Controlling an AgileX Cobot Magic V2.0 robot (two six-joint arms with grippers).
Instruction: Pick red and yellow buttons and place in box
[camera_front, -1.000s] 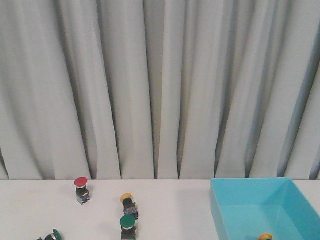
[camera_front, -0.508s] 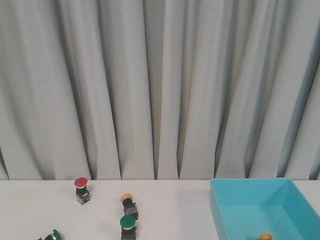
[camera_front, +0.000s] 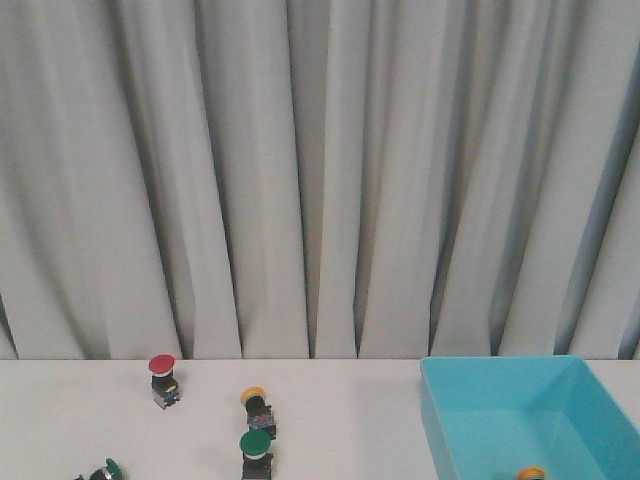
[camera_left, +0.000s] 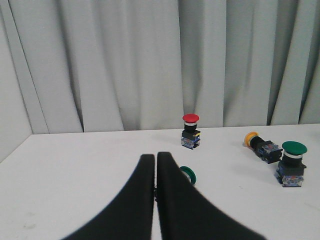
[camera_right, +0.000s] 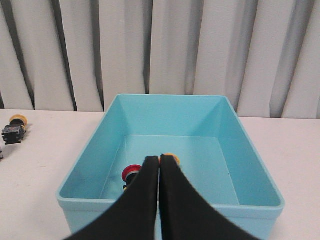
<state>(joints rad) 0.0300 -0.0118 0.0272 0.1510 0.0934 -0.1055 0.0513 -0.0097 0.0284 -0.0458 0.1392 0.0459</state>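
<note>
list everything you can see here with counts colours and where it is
red mushroom-cap push button: 1, red, upright on the table, far left
yellow-capped push button: 1, yellow, lying on its side mid-table
green-capped push buttons: 2, green, one upright near the yellow one, one lying at front left
turquoise plastic bin: 1, right side
buttons in bin: 2, one red, one yellow
white table: 1
grey curtain: behind
left gripper: black, shut, empty
right gripper: black, shut, over the bin
</note>
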